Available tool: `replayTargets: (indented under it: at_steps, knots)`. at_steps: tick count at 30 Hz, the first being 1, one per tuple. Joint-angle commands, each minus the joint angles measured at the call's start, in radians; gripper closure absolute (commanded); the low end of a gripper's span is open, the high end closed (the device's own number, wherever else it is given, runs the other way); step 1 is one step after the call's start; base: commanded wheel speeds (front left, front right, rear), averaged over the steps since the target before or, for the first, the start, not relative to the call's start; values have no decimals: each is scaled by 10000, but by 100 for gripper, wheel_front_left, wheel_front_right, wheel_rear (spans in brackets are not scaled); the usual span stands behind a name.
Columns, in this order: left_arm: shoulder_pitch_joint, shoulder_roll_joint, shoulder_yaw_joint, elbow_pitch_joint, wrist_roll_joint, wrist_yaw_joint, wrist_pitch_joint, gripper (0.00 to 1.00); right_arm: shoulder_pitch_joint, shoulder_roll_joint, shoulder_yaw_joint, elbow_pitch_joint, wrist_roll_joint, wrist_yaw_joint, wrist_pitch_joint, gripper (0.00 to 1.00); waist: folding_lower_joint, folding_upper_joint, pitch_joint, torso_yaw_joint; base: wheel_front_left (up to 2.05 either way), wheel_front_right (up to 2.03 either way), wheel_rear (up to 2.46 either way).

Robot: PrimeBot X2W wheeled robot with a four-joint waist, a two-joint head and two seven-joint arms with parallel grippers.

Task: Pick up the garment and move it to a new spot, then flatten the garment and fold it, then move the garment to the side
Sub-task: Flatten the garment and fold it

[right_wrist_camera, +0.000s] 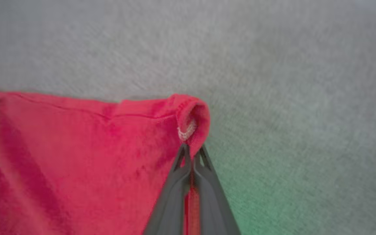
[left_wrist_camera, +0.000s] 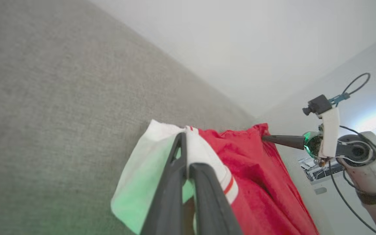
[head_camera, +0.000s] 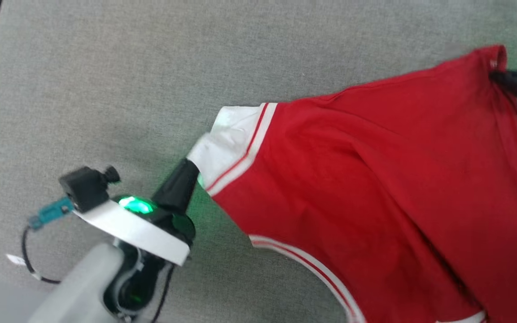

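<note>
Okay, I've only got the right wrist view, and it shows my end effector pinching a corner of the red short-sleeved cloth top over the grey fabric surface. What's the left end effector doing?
Observer: The left end effector is shut on the white sleeve end of the red short-sleeved cloth top.
Operator: Is the cloth stretched between the two?
Observer: In the head view, its upper edge runs nearly straight from that sleeve up to the corner held by the right end effector. Soft folds hang below that edge.
Operator: Any other trim showing?
Observer: Yes, a white band with thin red stripes runs along the top's lower edge towards the bottom of the head view.
</note>
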Motion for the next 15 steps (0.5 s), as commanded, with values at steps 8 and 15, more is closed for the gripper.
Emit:
replayTargets:
  at_steps: [8, 15]
  knots:
    - [-2238, 860, 272, 266, -951, 6, -54, 100, -1312, 1239, -1641, 1145, -164, -2, -2114, 100, 0, 0, -415, -745, 0, 0, 0]
    - [-6254, 1331, 549, 1449, -2187, 8, 510, 100, -3760, 1809, -2966, 2295, -741, -2, -3496, 100, 0, 0, 298, -1491, 0, 0, 0]
